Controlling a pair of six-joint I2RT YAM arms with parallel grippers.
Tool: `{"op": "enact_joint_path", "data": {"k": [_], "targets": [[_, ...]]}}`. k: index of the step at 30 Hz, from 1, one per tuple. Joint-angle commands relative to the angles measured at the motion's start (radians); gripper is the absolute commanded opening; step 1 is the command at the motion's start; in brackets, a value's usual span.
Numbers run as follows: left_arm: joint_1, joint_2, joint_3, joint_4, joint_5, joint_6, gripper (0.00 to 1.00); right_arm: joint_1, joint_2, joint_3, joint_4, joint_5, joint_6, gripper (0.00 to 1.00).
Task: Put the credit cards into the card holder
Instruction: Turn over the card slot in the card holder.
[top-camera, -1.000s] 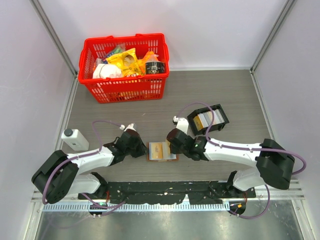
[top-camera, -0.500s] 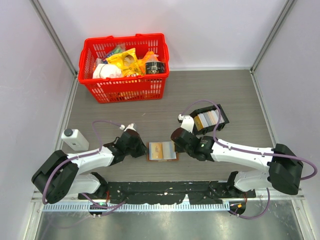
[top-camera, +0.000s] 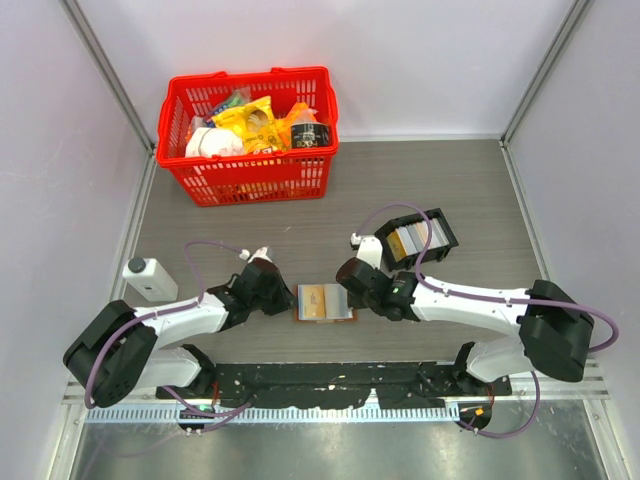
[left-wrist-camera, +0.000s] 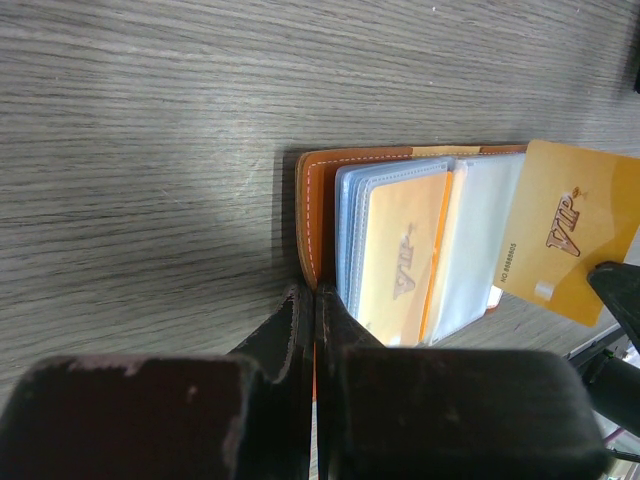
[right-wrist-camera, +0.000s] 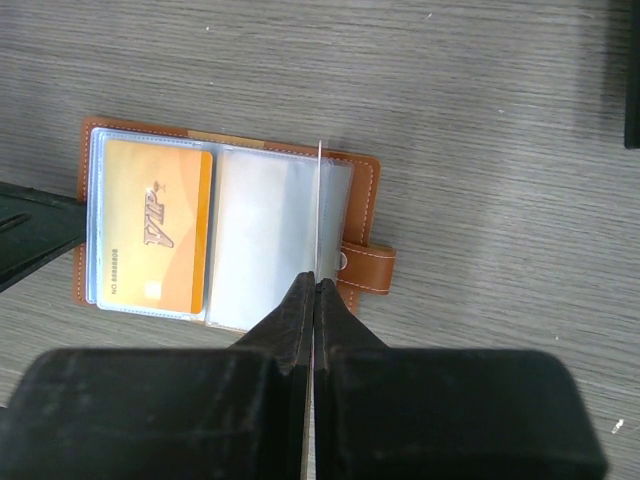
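From the overhead camera I see the brown card holder (top-camera: 324, 302) lying open on the grey wood-grain table (top-camera: 460, 190), near the front edge between my two arms. The left gripper (top-camera: 288, 300) sits at its left edge and the right gripper (top-camera: 346, 290) at its right edge. Behind the right arm stands a small black tray (top-camera: 417, 239) with more credit cards (top-camera: 412, 238) on edge inside. A red basket (top-camera: 250, 135) of groceries sits at the back left, and a small white device (top-camera: 149, 279) near the left wall.

On the left wrist camera, my fingers (left-wrist-camera: 300, 330) are pressed together on the holder's stitched leather edge (left-wrist-camera: 310, 215). One gold VIP card (left-wrist-camera: 400, 260) sits in a clear sleeve; a second gold VIP card (left-wrist-camera: 565, 232) stands tilted above the far side.

On the right wrist camera, my fingers (right-wrist-camera: 300, 310) pinch that card (right-wrist-camera: 319, 205), seen edge-on as a thin line over the empty clear sleeve (right-wrist-camera: 265, 245), close to the snap tab (right-wrist-camera: 368, 267).
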Motion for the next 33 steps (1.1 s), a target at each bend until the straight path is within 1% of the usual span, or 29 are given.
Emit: {"op": "enact_joint_path", "data": {"k": [1, 14, 24, 28, 33], "targets": [[-0.002, 0.022, -0.013, -0.115, -0.029, 0.022, 0.0, 0.003, 0.021, 0.005, 0.056, -0.032, 0.004, 0.01], [-0.002, 0.041, -0.01, -0.111, -0.025, 0.025, 0.0, 0.003, 0.055, 0.041, 0.132, -0.113, 0.01, 0.01], [-0.002, 0.045, -0.015, -0.105, -0.025, 0.024, 0.0, 0.003, 0.034, 0.079, 0.1, -0.106, -0.017, 0.01], [-0.004, 0.05, -0.012, -0.097, -0.025, 0.024, 0.0, 0.001, 0.058, 0.076, 0.143, -0.149, -0.016, 0.01], [-0.002, 0.056, -0.015, -0.097, -0.025, 0.022, 0.0, 0.003, 0.069, 0.065, 0.264, -0.242, -0.006, 0.01]]}}
